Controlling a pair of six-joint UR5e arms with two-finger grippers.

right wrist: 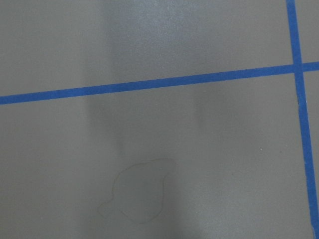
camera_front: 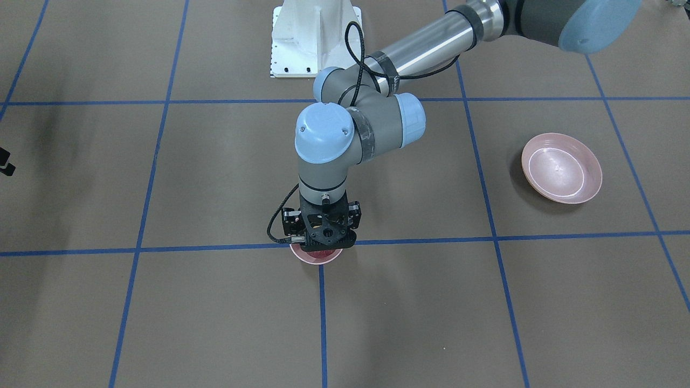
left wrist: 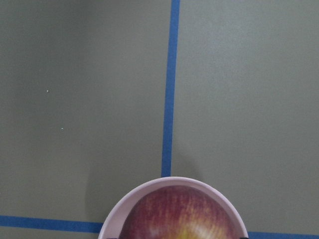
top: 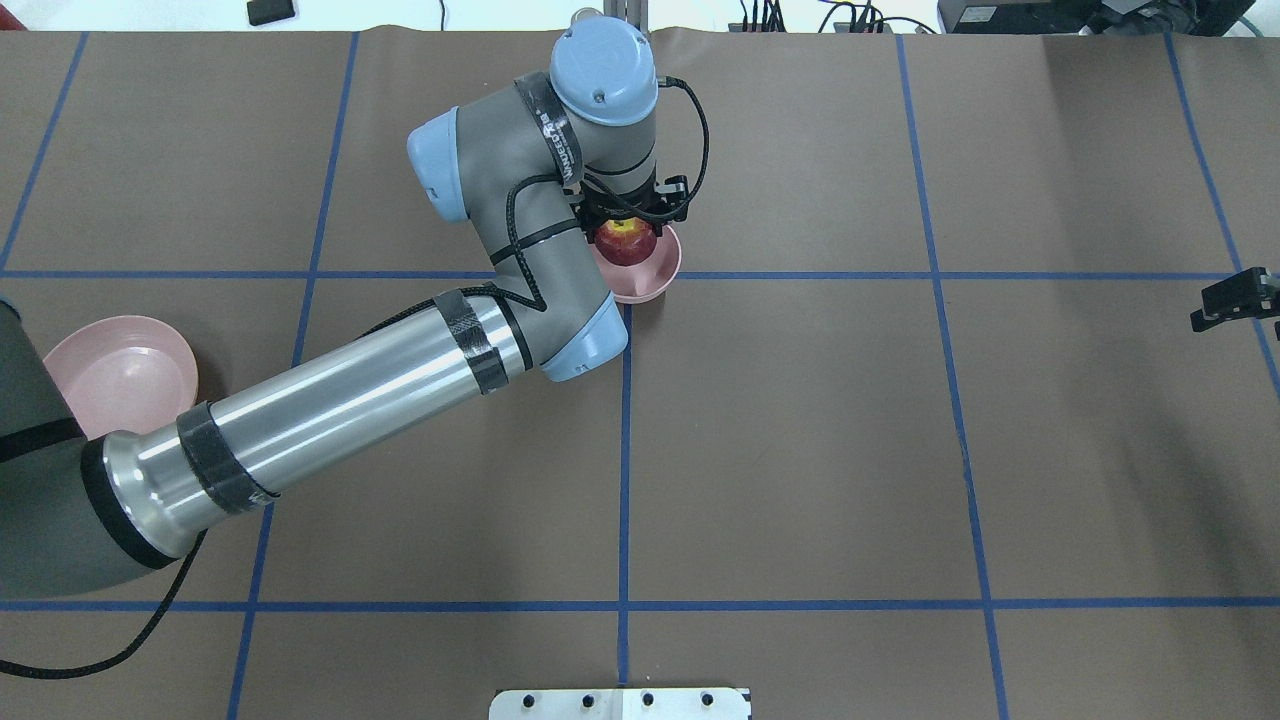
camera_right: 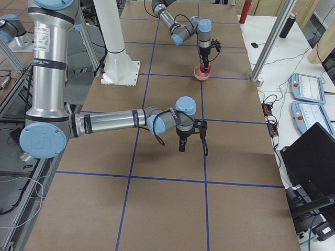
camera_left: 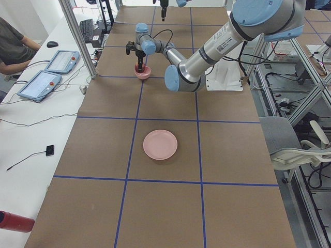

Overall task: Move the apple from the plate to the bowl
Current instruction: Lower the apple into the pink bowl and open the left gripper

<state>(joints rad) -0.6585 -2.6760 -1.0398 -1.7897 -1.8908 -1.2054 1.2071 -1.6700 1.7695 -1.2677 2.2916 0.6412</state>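
The dark red apple (top: 627, 243) with its yellow stem patch sits between the fingers of my left gripper (top: 629, 228), just above the small deep pink bowl (top: 657, 282) at the table's far middle. The gripper looks shut on the apple; its fingertips are hidden. The left wrist view shows the apple (left wrist: 184, 215) ringed by the bowl's rim (left wrist: 169, 179). The wide shallow pink plate (top: 130, 372) lies bare on the robot's left (camera_front: 560, 168), partly behind my left arm. My right gripper (top: 1235, 300) hangs open and empty at the right edge, above bare table.
Blue tape lines (top: 625, 450) divide the brown table into squares. The white robot base (camera_front: 315, 40) stands at the robot's edge. In the exterior left view, tablets (camera_left: 51, 72) and a seated person (camera_left: 13, 49) are beside the table's far long side.
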